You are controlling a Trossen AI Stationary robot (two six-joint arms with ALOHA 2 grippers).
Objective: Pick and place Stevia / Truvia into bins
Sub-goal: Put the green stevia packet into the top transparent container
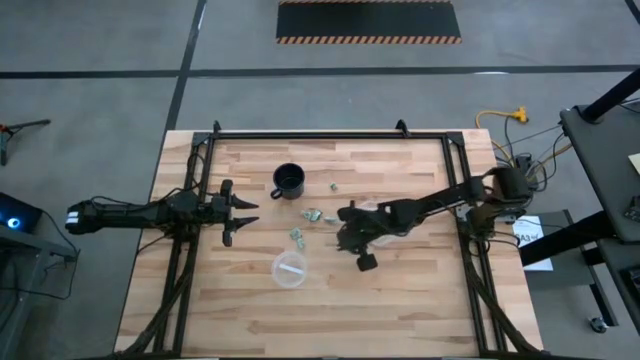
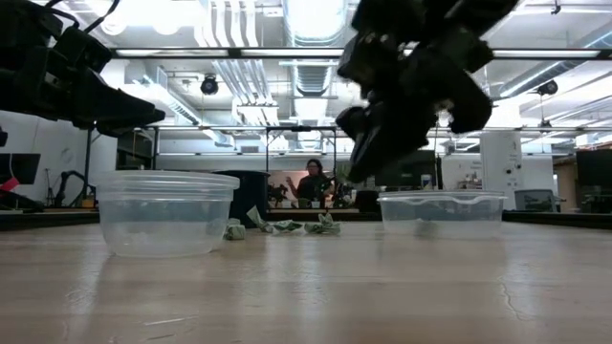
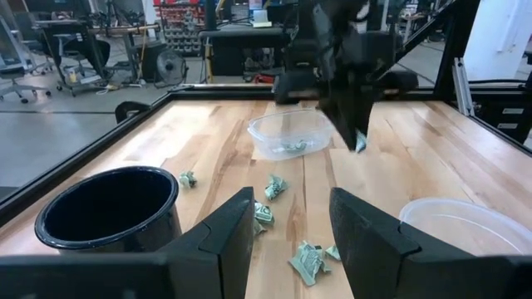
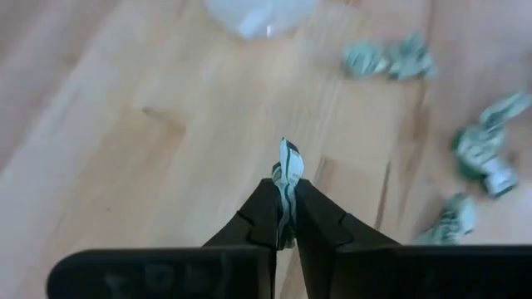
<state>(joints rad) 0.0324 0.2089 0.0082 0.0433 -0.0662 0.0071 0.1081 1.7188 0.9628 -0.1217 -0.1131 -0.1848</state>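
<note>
We are working over the wooden table [image 1: 400, 290], where our right arm is reaching in toward the middle and our left arm is waiting near the left edge beside the black mug [image 1: 289, 181]. The oblong bin [image 3: 289, 134] is lying under the right arm, with at least one sachet already inside, and the round bin [image 1: 290, 269] is sitting nearer the front edge, empty. The right gripper [image 4: 285, 218] is hanging clear of the tabletop between the two bins, its jaws clenched on a single Stevia sachet [image 4: 288, 170] that is standing edgewise out of the fingertips. The left gripper [image 3: 291, 224] is idling with jaws partly parted, grasping nothing. Loose sachets [image 1: 312, 215] are lying scattered on the wood between the mug and the oblong bin.

To finish this step cleanly, we judge that we should be carrying the pinched sachet fully over a bin's rim, lowering into the mouth before letting go, since so light a paper could flutter or cling to a finger and land outside.
</note>
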